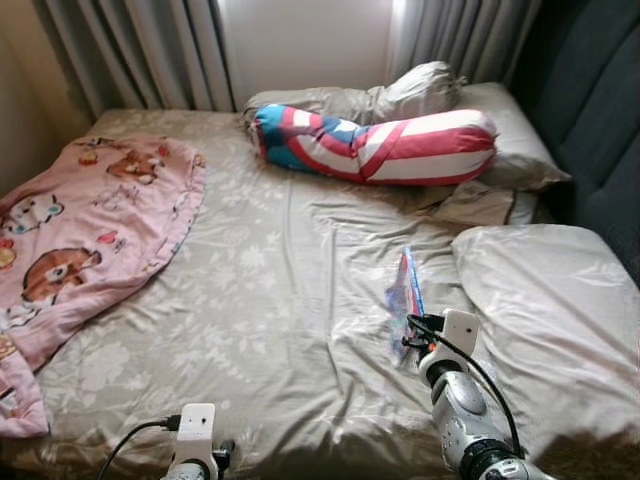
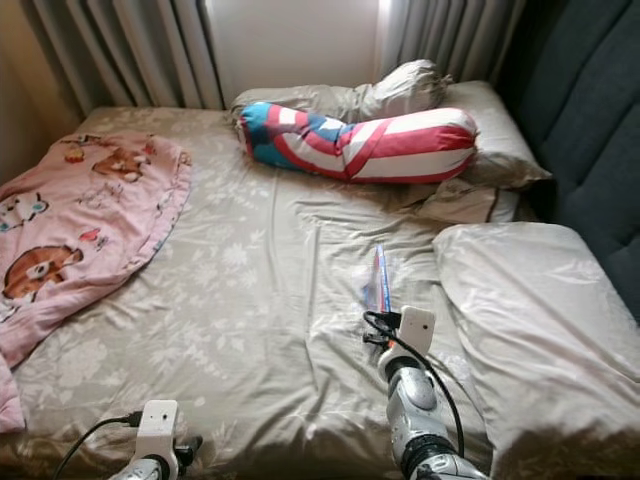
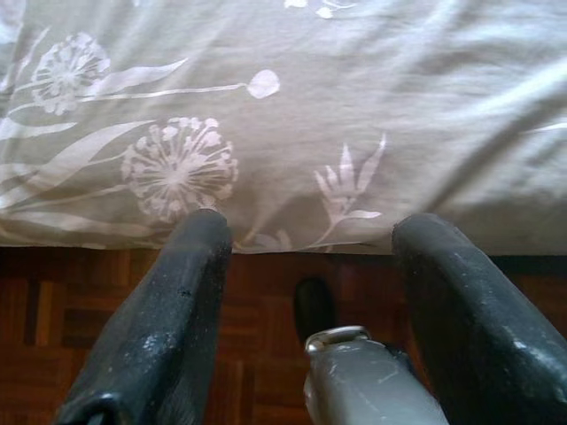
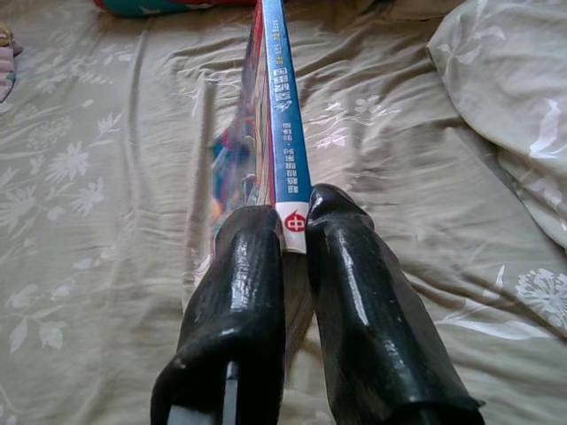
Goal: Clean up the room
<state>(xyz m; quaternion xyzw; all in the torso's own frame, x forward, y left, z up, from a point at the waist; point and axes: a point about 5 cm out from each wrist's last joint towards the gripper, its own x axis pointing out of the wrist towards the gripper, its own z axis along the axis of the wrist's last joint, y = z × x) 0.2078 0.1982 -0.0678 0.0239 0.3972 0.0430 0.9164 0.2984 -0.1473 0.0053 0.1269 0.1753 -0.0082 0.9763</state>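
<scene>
A thin colourful book (image 1: 405,292) with a blue spine (image 4: 283,124) stands on edge over the beige flowered bedsheet (image 1: 270,300), right of the bed's middle. My right gripper (image 4: 294,232) is shut on the near end of the book, one black finger on each cover. My right arm (image 1: 455,400) reaches up from the bed's near edge. My left gripper (image 3: 306,239) is open at the near left edge of the bed, its fingers over the sheet's hem with wooden floor (image 3: 53,310) below.
A pink cartoon blanket (image 1: 80,240) covers the bed's left side. A red, white and blue bolster (image 1: 380,145) lies along the far side, with beige pillows (image 1: 545,300) on the right. Grey curtains (image 1: 140,50) hang behind; a dark padded headboard (image 1: 600,130) stands at right.
</scene>
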